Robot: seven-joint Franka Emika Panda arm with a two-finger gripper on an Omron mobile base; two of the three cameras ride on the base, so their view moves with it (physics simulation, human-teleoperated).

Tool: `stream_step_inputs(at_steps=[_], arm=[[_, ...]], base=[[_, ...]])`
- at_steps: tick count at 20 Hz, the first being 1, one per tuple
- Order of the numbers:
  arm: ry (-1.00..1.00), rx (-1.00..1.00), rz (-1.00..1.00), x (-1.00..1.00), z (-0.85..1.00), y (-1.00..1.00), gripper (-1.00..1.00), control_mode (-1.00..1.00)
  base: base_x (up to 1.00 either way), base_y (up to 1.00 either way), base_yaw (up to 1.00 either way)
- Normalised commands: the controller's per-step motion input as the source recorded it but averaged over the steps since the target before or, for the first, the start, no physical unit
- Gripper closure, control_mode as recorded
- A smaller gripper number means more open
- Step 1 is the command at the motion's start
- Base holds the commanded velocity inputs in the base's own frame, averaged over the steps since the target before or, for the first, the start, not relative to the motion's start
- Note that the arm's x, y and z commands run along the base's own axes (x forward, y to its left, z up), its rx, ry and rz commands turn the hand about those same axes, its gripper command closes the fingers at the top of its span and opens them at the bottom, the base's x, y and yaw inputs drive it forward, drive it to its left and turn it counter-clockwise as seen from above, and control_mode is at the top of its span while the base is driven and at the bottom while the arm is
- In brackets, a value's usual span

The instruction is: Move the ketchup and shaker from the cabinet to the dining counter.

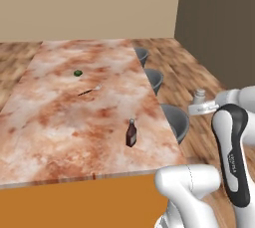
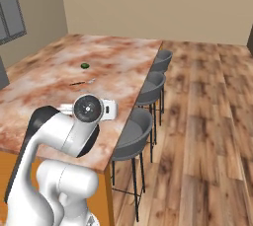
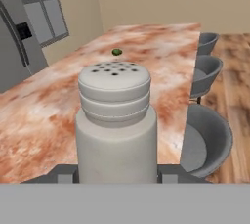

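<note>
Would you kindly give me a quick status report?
Gripper shut on shaker, above the dining counter. Ketchup upright on counter. Stools below.

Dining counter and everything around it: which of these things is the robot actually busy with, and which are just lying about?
Part of the job:
- ketchup, standing on the dining counter
- shaker, held in the gripper, over the counter's stool side

Just lying about:
- small green thing
- thin utensil
- grey stools
</note>
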Motion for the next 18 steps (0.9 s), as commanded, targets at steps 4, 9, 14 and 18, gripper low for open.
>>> stream_step_inputs(at_steps=[4,9,14,18], arm=[[0.0,0.0,0.29,0.12,-0.33,-0.29,1.0,-1.0],[0.0,0.0,0.34,0.2,-0.41,-0.12,1.0,-1.0],[0.03,0.0,0.34,0.32,-0.45,-0.02,1.0,-1.0],[0.0,0.0,0.23,0.48,-0.46,0.15,1.0,-1.0]], base=[[0.0,0.0,0.0],[0.0,0.0,0.0],[0.0,0.0,0.0],[0.0,0.0,0.0]])
